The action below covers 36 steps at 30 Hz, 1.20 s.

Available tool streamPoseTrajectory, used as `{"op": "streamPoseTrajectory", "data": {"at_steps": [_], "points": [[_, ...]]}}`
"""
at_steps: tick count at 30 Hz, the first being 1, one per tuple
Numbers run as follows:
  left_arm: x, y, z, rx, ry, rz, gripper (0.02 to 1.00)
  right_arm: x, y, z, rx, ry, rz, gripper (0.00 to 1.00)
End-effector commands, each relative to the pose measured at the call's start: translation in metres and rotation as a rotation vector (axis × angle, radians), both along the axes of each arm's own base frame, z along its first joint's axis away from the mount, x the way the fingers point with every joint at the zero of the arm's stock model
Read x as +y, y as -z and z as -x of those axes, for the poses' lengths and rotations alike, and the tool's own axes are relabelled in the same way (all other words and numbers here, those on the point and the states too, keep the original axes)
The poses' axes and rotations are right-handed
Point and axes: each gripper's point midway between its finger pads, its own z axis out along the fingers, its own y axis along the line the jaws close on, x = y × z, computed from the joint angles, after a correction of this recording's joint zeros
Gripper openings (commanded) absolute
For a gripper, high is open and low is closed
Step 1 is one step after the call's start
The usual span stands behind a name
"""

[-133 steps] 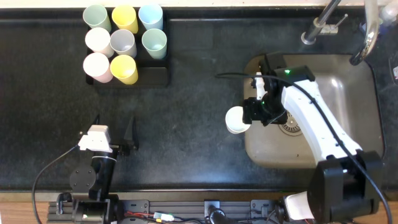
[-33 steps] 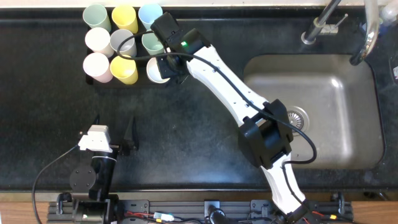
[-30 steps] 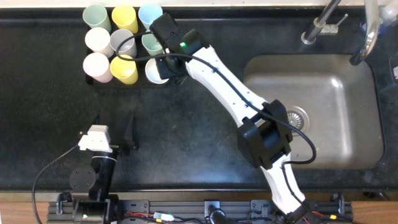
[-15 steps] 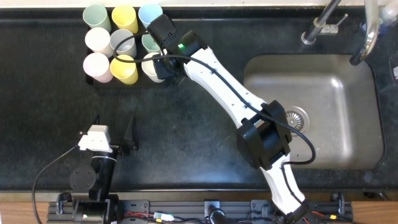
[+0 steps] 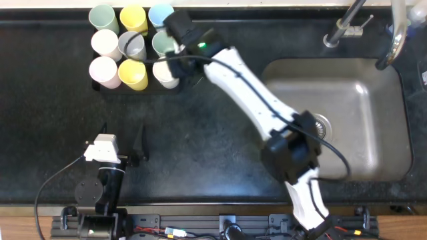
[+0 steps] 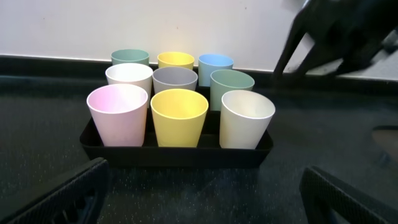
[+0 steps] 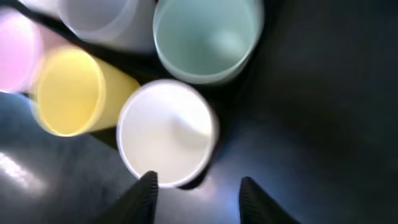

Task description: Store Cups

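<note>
A black tray (image 5: 171,87) at the back left holds several cups in three rows. The white cup (image 5: 165,72) stands upright in its front right slot, beside a yellow cup (image 5: 133,74) and in front of a mint one (image 5: 162,45). My right gripper (image 5: 177,65) hovers just over the white cup (image 7: 166,132), open, and its fingers (image 7: 147,186) are off the rim. From the left wrist view the white cup (image 6: 247,118) stands free in the tray (image 6: 174,154). My left gripper (image 5: 123,139) rests open near the front left, well short of the tray.
A steel sink (image 5: 360,120) with a tap (image 5: 343,25) takes up the right side. The right arm stretches diagonally from the front right across the dark counter (image 5: 200,153) to the tray. A wall runs behind the cups.
The right arm carried the white cup from beside the sink to the tray and set it in the front right slot. Its fingers have let go and the arm has shifted slightly right.
</note>
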Motion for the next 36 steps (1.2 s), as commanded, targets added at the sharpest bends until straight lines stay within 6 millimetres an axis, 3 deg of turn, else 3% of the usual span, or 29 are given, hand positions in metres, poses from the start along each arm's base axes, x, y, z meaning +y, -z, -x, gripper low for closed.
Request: {"op": "streamPoseTrajectory", "data": {"at_steps": [1, 8, 11, 18, 20, 22, 27, 32, 36], "points": [[-0.001, -0.001, 0.001, -0.009, 0.009, -0.02, 1.0, -0.06, -0.135, -0.002, -0.293, -0.05, -0.061, 0.549], [-0.001, -0.001, 0.001, -0.009, 0.009, -0.02, 1.0, -0.126, -0.15, 0.019, -0.333, -0.009, 0.051, 0.656], [-0.001, -0.001, 0.001, -0.009, 0.009, -0.02, 0.998, -0.151, -0.159, 0.051, -0.41, 0.022, 0.028, 0.724], [-0.001, -0.001, 0.001, -0.009, 0.009, -0.02, 1.0, -0.211, -0.152, 0.101, -0.55, 0.117, -0.057, 0.851], [-0.001, -0.001, 0.001, -0.009, 0.009, -0.02, 1.0, -0.229, -0.15, 0.119, -0.614, 0.157, -0.096, 0.998], [-0.001, -0.001, 0.001, -0.009, 0.009, -0.02, 1.0, -0.247, -0.149, 0.136, -0.686, 0.223, -0.134, 0.998], [-0.001, -0.001, 0.001, -0.009, 0.009, -0.02, 1.0, -0.259, -0.146, 0.167, -0.856, 0.248, -0.191, 0.998], [-0.001, -0.001, 0.001, -0.009, 0.009, -0.02, 1.0, -0.263, -0.135, 0.182, -1.032, 0.25, -0.252, 0.998], [-0.001, -0.001, 0.001, -0.009, 0.009, -0.02, 1.0, -0.269, -0.093, 0.189, -1.082, 0.278, -0.253, 0.998]]}}
